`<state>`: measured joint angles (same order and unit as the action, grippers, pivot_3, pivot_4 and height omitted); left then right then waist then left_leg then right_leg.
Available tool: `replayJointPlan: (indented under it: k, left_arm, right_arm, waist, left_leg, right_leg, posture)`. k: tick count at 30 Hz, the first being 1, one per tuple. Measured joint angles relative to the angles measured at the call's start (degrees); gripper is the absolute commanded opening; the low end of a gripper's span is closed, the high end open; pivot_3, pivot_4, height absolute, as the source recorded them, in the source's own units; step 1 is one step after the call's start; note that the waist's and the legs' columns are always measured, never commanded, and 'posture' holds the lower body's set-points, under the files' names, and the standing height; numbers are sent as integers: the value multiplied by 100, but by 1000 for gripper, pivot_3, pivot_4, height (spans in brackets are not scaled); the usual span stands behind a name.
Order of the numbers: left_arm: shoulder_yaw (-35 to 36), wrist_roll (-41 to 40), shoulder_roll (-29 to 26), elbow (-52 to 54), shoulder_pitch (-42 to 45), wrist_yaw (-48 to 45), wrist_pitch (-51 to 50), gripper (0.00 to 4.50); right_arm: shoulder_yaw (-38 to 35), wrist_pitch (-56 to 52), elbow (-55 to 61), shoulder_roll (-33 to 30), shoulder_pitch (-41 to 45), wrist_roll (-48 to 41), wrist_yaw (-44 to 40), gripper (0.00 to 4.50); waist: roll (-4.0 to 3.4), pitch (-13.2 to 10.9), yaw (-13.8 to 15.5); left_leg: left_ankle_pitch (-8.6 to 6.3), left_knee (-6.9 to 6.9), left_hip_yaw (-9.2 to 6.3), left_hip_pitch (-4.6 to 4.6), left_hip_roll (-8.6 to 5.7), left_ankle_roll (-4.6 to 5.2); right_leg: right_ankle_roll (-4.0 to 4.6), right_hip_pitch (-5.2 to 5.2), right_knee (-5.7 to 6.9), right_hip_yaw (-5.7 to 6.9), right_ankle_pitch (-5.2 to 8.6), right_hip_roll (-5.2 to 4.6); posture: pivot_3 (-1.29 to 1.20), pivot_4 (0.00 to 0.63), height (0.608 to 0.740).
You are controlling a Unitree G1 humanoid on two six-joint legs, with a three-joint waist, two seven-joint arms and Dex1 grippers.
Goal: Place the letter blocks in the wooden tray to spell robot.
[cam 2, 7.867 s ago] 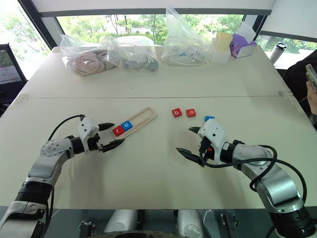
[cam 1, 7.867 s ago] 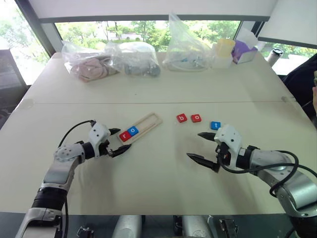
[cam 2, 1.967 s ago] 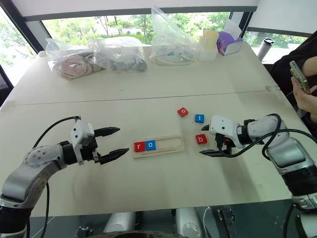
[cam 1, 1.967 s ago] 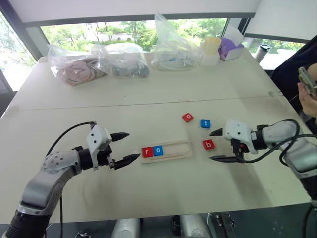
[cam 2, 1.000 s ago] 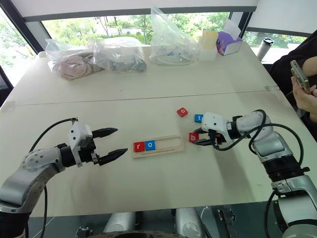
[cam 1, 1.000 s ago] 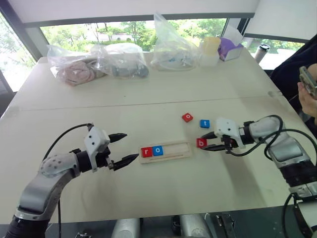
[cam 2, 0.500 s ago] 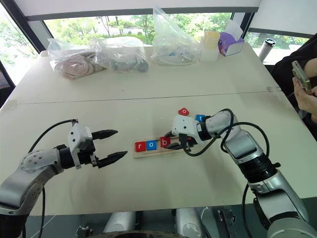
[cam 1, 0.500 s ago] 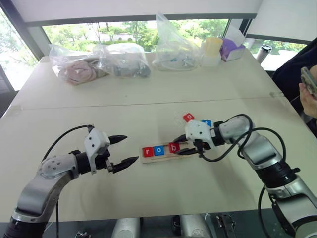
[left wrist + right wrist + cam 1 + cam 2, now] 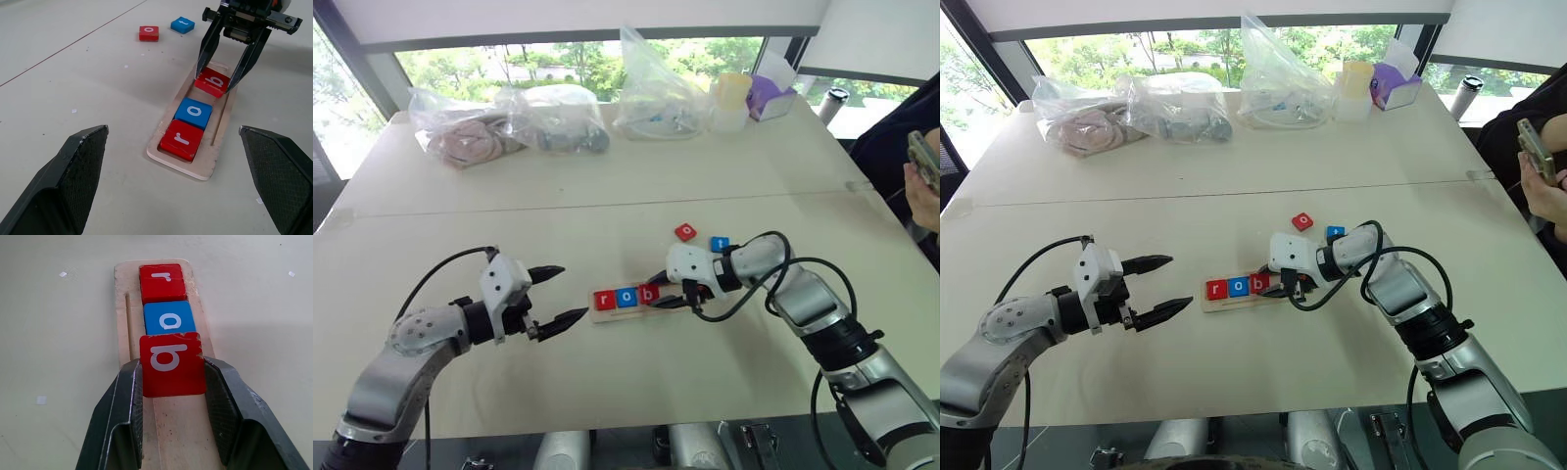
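- My right pincer [image 9: 172, 382] is clenched on the red b block [image 9: 171, 363], one finger on each side edge, holding it over the wooden tray [image 9: 168, 155] just behind the blue o block [image 9: 193, 112].
- The b block sits tilted; I cannot tell whether it lies flat in the slot.
- Red r block [image 9: 181, 139] fills the tray's end nearest my left arm, with the blue o touching it. The tray beyond the b is open.
- Red o block [image 9: 685, 232] and blue t block [image 9: 719, 243] lie loose on the table [image 9: 607, 196], near each other, just beyond my right wrist and apart from the tray.
- My left pincer [image 9: 553, 295] is released, fingers wide, hovering near the tray's r end, not touching it.
- Bare table lies between my left pincer and the tray, and in front of the tray toward me.
- Far edge: plastic bags [image 9: 519, 122], a yellow-lidded tub [image 9: 731, 101], a purple box [image 9: 770, 95], well apart from the work.
- Pale tabletop with a seam across; windows behind.
- A person's hand with a phone [image 9: 1536, 145] at the right edge.
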<state>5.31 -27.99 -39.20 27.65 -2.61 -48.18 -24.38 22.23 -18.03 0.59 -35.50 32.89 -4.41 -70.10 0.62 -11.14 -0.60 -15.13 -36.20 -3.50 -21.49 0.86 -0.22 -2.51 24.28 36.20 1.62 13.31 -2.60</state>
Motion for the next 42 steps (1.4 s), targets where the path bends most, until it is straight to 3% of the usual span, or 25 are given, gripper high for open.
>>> replayJointPlan:
  k: [29,32,35,36,42]
  left_arm:
    - [-8,4,0,52,-1,76,0,4500]
    - [-9,4,0,52,-1,86,0,4500]
    - [-12,5,3,52,-1,90,0,4500]
    - [-14,5,6,52,0,90,0,4500]
    - [-54,5,55,52,1,94,0,4500]
  right_arm:
    - [112,215,-195,155,65,261,-63,1375]
    - [113,221,-204,190,72,306,-63,2624]
    - [113,233,-212,192,83,319,-71,4201]
    - [113,241,-213,192,84,322,-74,4427]
    - [113,264,-214,192,86,338,-106,4427]
  waist:
    - [0,0,-1]
    - [0,0,-1]
    - [0,0,-1]
    - [0,0,-1]
    - [0,0,-1]
  left_leg:
    - [0,-1,0,0,0,0]
    - [0,-1,0,0,0,0]
    - [0,-1,0,0,0,0]
    - [0,-1,0,0,0,0]
    - [0,-1,0,0,0,0]
  right_leg:
    - [-3,0,1,0,-2,0]
    - [-3,0,1,0,-2,1]
    - [-3,0,1,0,-2,0]
    - [-3,0,1,0,-2,0]
    - [-4,0,1,0,-2,0]
  posture:
    - [0,150,740]
    - [0,150,740]
    - [0,150,740]
    - [0,150,740]
    - [0,150,740]
